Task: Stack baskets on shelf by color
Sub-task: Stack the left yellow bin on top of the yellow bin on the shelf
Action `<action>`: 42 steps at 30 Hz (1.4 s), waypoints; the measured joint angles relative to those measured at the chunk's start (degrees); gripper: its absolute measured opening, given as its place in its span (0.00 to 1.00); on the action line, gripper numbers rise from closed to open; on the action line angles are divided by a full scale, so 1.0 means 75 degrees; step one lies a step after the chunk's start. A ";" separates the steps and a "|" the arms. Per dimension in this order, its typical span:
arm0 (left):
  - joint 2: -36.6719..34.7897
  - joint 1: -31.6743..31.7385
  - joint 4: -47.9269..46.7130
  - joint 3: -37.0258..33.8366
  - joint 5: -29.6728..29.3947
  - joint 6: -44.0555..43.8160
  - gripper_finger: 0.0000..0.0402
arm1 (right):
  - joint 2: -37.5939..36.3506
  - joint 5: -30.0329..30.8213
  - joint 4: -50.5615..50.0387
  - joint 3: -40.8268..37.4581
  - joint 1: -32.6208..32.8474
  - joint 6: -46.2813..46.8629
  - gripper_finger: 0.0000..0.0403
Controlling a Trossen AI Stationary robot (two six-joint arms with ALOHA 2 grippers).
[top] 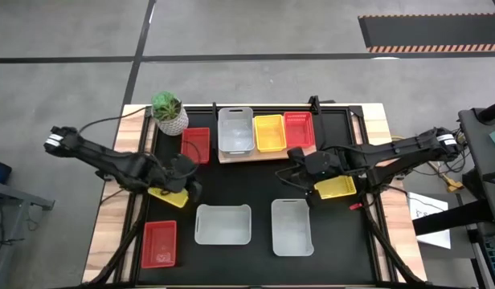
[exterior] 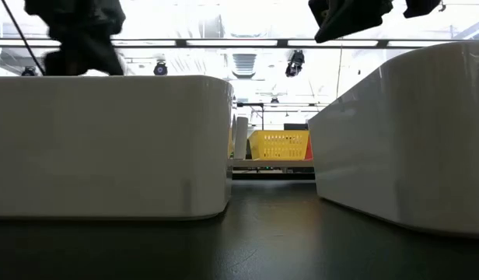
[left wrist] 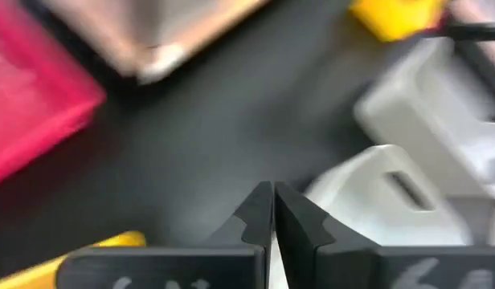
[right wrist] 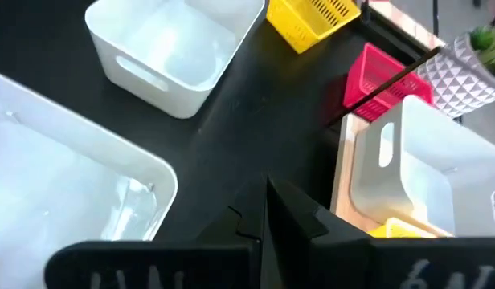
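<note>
Three baskets are already set on the shelf (top: 231,156) at upper centre of the high view: a white basket (top: 235,130), a yellow basket (top: 269,132) and a red basket (top: 298,128). Six are left on the black mat (top: 255,197) (no stacks are formed yet). The left gripper (left wrist: 272,210), fingers pressed together, is seen above a loose yellow basket (top: 169,195) at middle left; the right gripper (right wrist: 267,210), likewise closed, hovers beside another yellow basket (top: 337,187). A potted plant (top: 169,111) stands at the table's upper left corner.
</note>
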 joint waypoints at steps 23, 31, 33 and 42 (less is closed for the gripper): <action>0.1779 -0.0007 0.0090 0.0273 0.1489 -0.3129 0.00 | -0.0009 -0.0058 0.0290 -0.0427 -0.0001 -0.0585 0.02; 0.2501 0.0022 -0.1513 0.0852 0.2469 -0.3417 0.00 | -0.0694 -0.0090 0.0475 -0.0781 -0.0003 -0.0384 0.02; 0.2524 0.0022 -0.1531 0.0752 0.2681 -0.3340 0.00 | -0.0907 -0.0090 0.0745 -0.1002 -0.0003 -0.0445 0.02; 0.2047 0.0037 -0.1573 0.0510 0.4480 -0.3289 0.00 | -0.1689 -0.0095 0.1423 -0.1730 -0.0003 -0.0964 0.02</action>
